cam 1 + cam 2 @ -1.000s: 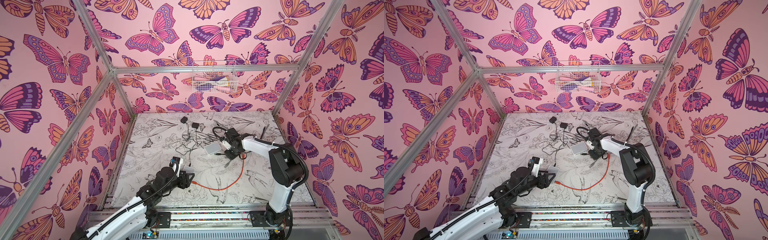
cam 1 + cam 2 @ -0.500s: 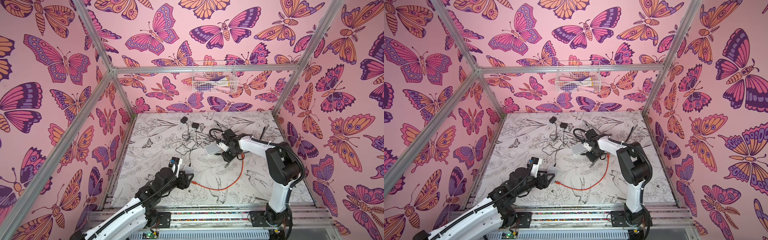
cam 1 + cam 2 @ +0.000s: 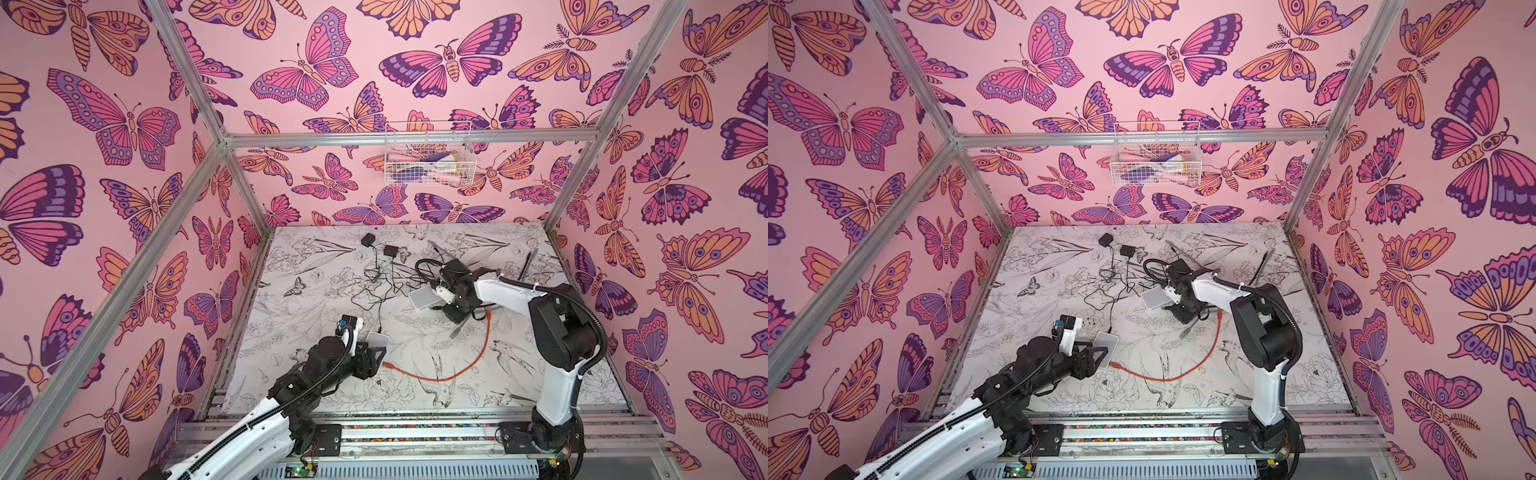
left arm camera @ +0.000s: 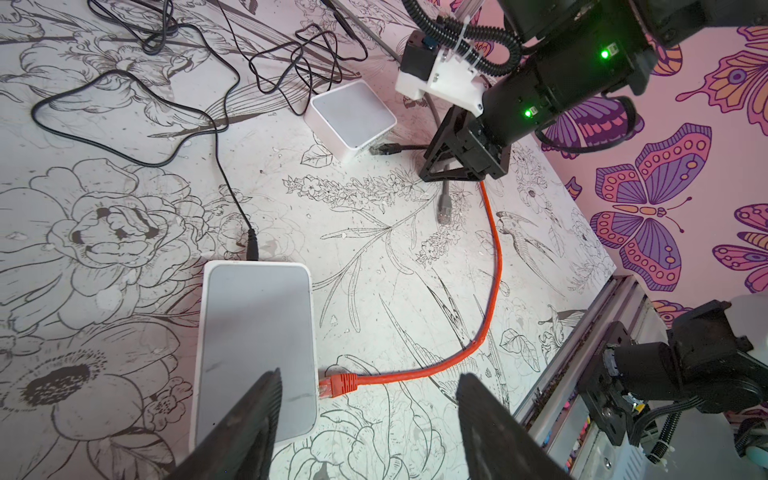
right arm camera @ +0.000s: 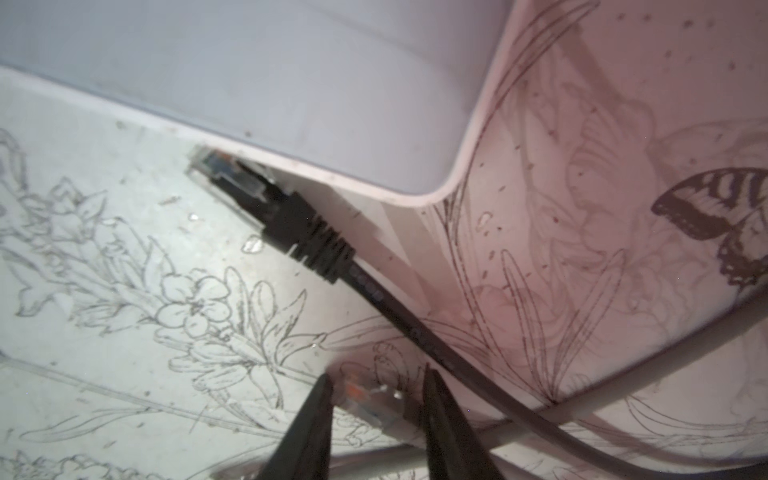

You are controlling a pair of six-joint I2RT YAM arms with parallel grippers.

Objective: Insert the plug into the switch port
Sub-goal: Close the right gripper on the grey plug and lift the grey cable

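Over white switch [image 4: 255,328], left tool [image 4: 370,376] open, empty; right tool [image 5: 377,375] flanks plug [image 5: 365,405], grip unclear.

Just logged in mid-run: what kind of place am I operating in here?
Likely a purpose-built robot test cell: an aluminium frame boxed in by butterfly-print walls, two arms bolted to a front rail, and a white network switch beside an orange Ethernet cable.

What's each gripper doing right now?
Left gripper: open, holding nothing.
Right gripper: a clear plug sits between its jaws; whether it grips cannot be told.
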